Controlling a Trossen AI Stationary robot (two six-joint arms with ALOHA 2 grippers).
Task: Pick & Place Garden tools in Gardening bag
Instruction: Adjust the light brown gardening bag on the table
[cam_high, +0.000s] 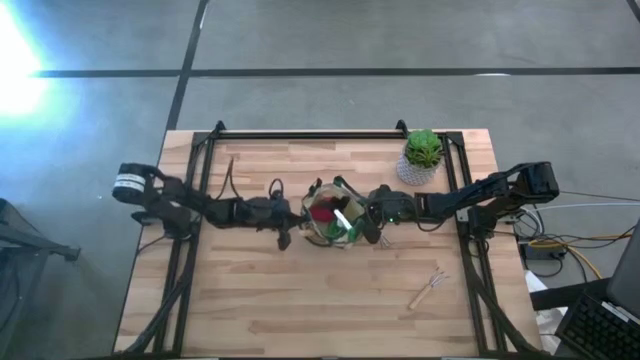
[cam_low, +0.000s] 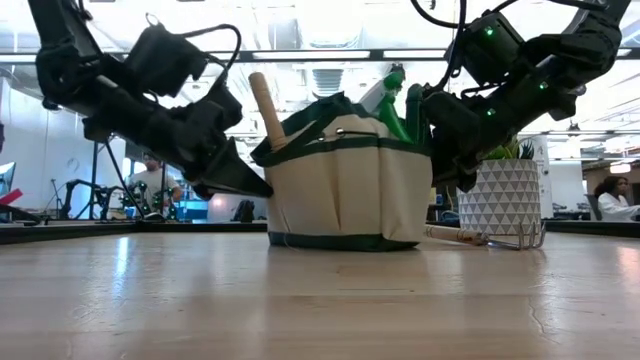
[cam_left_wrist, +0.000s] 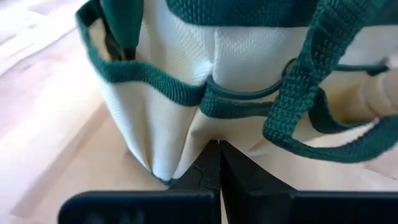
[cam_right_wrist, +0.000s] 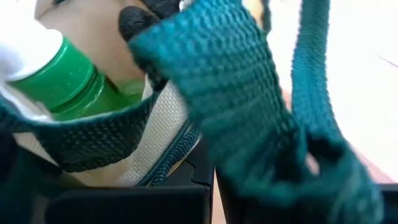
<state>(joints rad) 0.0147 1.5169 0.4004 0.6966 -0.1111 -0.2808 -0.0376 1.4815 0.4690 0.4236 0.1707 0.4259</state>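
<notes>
between both pincers, beige gardening bag (cam_low: 345, 185) with green trim stands upright.

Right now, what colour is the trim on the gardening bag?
Dark green, on the beige gardening bag; the low view shows it best.

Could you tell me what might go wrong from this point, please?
Both claws press the small beige fabric bag with green trim: left claw shut against its side, right claw at the rim. The soft bag could tip or slide. The wooden-handled fork lying apart on the wooden table remains unpacked.
</notes>
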